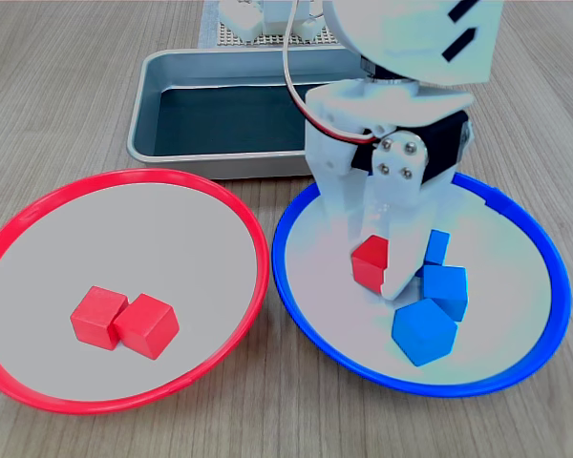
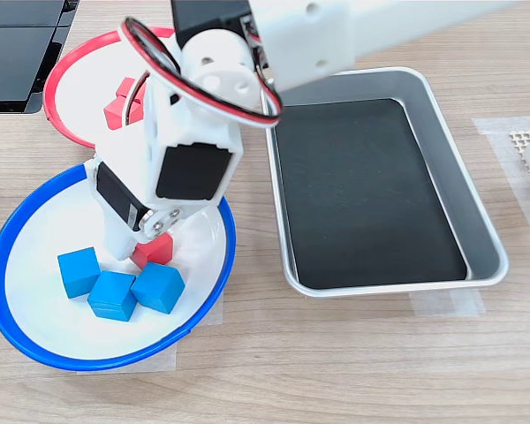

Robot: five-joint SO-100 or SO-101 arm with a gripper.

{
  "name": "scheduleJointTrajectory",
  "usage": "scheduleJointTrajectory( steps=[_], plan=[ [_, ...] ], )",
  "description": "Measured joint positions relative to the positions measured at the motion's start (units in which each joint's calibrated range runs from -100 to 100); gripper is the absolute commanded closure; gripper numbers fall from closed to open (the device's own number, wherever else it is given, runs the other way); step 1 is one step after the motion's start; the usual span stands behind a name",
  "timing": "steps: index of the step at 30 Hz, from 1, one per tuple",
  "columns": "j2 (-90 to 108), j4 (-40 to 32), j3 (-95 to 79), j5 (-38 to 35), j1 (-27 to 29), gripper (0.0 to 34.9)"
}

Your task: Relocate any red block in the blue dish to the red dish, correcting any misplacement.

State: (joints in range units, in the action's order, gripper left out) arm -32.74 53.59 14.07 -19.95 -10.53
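In the first exterior view, the blue dish (image 1: pixel 296 315) sits at the right on the wooden bench (image 1: pixel 57 95), holding three blue cubes (image 1: pixel 425 329) and the red block (image 1: pixel 370 261); the end effector (image 1: pixel 387 272) reaches down into this dish with its jaws closed against the red block, which rests on the dish floor. At the first exterior view's left, the red dish (image 1: pixel 239 219) holds two red cubes (image 1: pixel 124 320) touching each other. Farther back stands a rectangular metal tray (image 1: pixel 153 95) with a dark inside.
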Motion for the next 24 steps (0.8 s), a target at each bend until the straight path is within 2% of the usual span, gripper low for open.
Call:
scheduleJointTrajectory(
  steps=[12,19,24],
  plan=[
    [7.9,1.5,2.0,0.1,0.2,34.6],
    [13.2,3.2,2.5,-1.7,5.8,34.6],
    [15.3,3.4,2.5,-4.2,13.3,34.6]
  ],
)
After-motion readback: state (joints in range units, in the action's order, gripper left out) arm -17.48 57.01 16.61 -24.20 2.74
